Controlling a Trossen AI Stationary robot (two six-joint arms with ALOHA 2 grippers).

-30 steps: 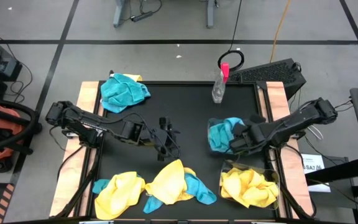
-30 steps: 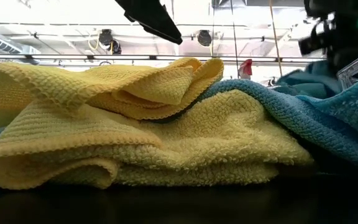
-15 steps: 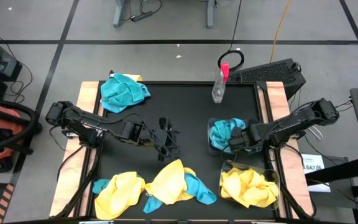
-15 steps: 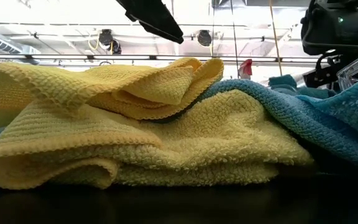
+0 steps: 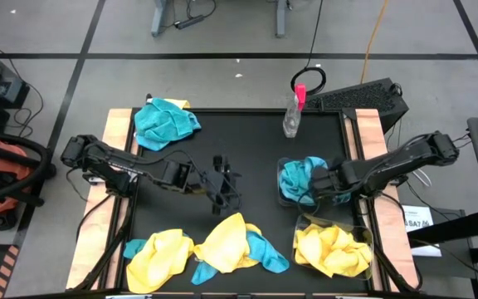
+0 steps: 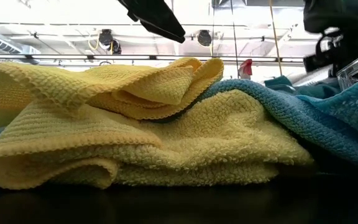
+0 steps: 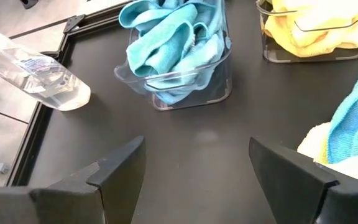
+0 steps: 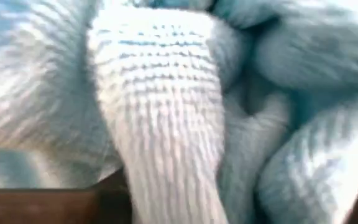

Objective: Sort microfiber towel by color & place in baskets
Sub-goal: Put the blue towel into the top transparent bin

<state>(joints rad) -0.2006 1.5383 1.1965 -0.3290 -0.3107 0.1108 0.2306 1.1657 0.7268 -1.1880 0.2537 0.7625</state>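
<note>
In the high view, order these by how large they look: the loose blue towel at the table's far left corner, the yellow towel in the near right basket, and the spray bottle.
1. yellow towel in its basket
2. blue towel; it looks close to the yellow one, so this ranking is unsure
3. spray bottle, clearly smallest

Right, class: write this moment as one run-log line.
right gripper: at blue towel in blue basket | left gripper: open, mid-table | yellow basket: yellow towel | loose towels: front edge
</note>
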